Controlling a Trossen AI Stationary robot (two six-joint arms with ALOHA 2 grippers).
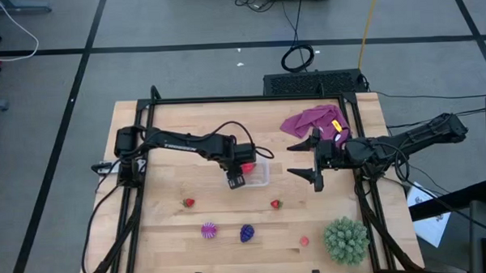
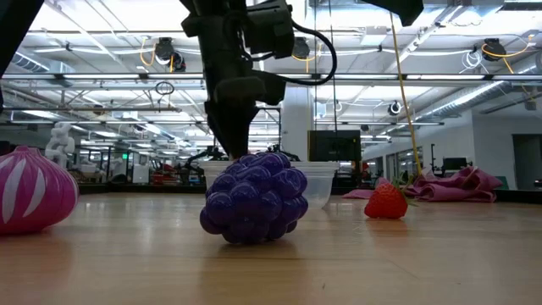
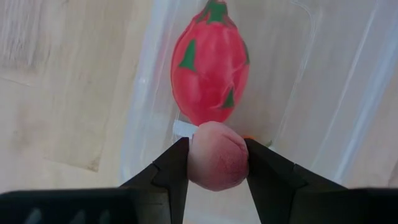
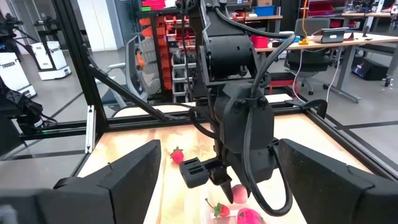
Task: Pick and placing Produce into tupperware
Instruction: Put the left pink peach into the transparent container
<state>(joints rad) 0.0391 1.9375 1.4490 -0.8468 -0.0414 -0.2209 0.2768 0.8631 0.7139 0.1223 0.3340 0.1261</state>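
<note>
L hand (image 3: 214, 165) grips pink fruit (image 3: 215, 155) over tupperware (image 3: 298, 93), red fruit (image 3: 211, 62) inside; R hand (image 1: 312, 161) open nearby.

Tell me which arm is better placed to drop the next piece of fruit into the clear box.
Left. The left gripper already has its fingers shut on a pinkish fruit directly over the clear box, above a red fruit lying inside. The right gripper waits open and empty off to the box's side.

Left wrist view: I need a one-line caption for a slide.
Left claw grips a pink fruit above the clear box, where a red fruit lies.
</note>
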